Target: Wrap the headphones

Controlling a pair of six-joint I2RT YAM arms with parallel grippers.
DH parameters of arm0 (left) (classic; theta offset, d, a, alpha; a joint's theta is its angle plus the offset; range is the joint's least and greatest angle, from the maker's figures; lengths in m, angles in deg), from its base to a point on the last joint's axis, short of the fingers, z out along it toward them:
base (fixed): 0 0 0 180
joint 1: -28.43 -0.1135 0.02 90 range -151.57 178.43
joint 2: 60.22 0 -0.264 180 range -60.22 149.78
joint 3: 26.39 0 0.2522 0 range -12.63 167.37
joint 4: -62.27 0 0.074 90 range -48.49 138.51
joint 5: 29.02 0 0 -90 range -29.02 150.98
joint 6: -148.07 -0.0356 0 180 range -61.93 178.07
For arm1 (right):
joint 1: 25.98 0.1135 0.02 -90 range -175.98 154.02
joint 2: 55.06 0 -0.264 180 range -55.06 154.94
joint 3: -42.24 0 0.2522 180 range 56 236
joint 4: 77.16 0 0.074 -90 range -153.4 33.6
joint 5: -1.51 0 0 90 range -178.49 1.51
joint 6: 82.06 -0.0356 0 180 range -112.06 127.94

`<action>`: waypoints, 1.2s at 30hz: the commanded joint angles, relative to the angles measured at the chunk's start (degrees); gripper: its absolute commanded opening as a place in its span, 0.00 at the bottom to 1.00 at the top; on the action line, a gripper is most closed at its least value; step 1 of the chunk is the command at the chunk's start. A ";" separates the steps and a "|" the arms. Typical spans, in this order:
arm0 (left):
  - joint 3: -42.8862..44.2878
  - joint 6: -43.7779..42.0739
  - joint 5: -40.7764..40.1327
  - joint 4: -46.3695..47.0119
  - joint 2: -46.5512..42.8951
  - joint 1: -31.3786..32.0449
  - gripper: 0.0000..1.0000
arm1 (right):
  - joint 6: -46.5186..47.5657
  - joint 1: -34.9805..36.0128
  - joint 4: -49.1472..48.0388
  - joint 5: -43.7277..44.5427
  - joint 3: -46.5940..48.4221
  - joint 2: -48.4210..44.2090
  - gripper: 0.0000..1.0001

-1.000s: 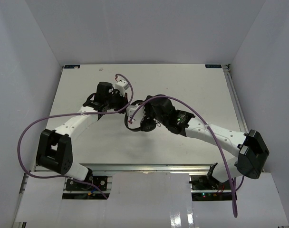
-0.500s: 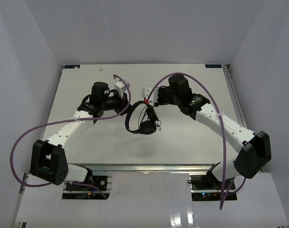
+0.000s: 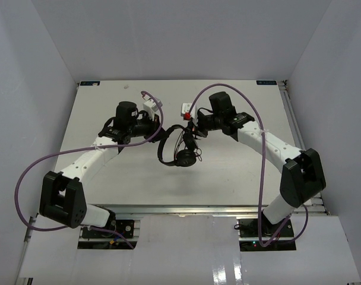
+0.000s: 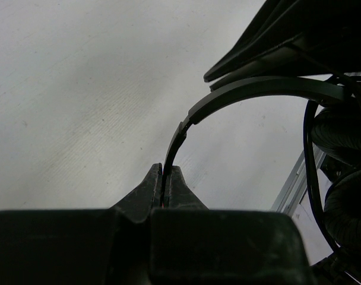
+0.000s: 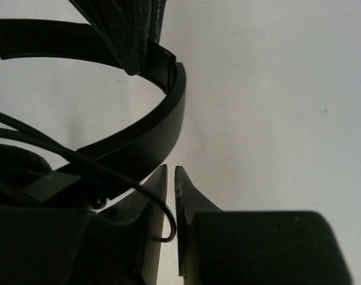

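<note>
1. Purple cables (image 3: 25, 178) loop off both arm bases at the near edge of the white bench (image 3: 109, 178). From there the left arm (image 3: 88, 160) and the right arm (image 3: 275, 155) reach away and inward towards each other.
2. The black headphones (image 3: 176, 151) are about mid-bench, between the two hands. The ear cups (image 3: 184, 159) lie together on the near side, and the headband (image 3: 164, 142) arcs away from them towards the hands. The pictures do not settle whether the cups touch the bench.
3. The left hand (image 4: 164, 183) has its fingers pinched tight on the thin end of the headband. In its wrist view the band rises out of them and curves off to the right. The cord (image 4: 306, 153) runs down that side just beside the cups.
4. The right hand (image 5: 171, 196) is closed to a slit. In its wrist view the thin cord crosses in front of the headband and hooks down into that slit, but it is not nipped between the fingers. The headband passes just above the fingertips, and contact there cannot be told.
5. The tips of both hands come close together at the band, each showing dark at the top of the other's wrist view.
6. White walls (image 3: 186, 41) stand at the far edge and along both sides.
</note>
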 commanded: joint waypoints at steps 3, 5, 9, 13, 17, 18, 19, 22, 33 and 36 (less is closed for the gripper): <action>3.73 5.41 -5.60 1.78 2.86 -0.81 0.00 | -8.42 -0.95 -0.83 -8.68 2.70 4.23 0.22; 4.20 5.76 -7.51 1.84 3.77 -0.98 0.00 | -9.22 -1.51 -0.76 -9.51 3.33 5.70 0.27; 4.51 5.79 -10.83 2.19 5.33 -1.43 0.00 | -11.89 -3.03 -0.98 -10.56 4.53 8.08 0.43; 2.92 5.50 -11.46 4.05 6.57 -2.39 0.00 | -12.50 -3.92 -1.75 -8.70 3.97 8.84 0.54; -0.09 6.32 -10.26 7.10 7.62 -4.50 0.00 | -12.59 -5.06 -2.78 -7.61 2.62 8.67 0.66; -0.60 6.59 -9.94 7.73 8.06 -5.04 0.00 | -12.62 -5.55 -2.89 -7.58 2.48 8.67 0.67; -1.15 6.89 -9.63 8.39 8.57 -5.59 0.00 | -12.68 -6.11 -3.04 -7.58 2.33 8.68 0.68; -1.42 7.07 -8.76 9.00 9.70 -6.55 0.00 | -12.93 -7.32 -3.04 -7.15 2.25 8.85 0.68; 1.44 6.45 -10.64 6.72 14.40 -9.19 0.00 | -12.85 -14.70 -2.95 -6.13 0.23 7.06 0.72; 2.37 6.54 -11.90 6.29 16.65 -9.20 0.00 | -12.59 -16.74 -2.95 -6.50 -1.50 5.37 0.74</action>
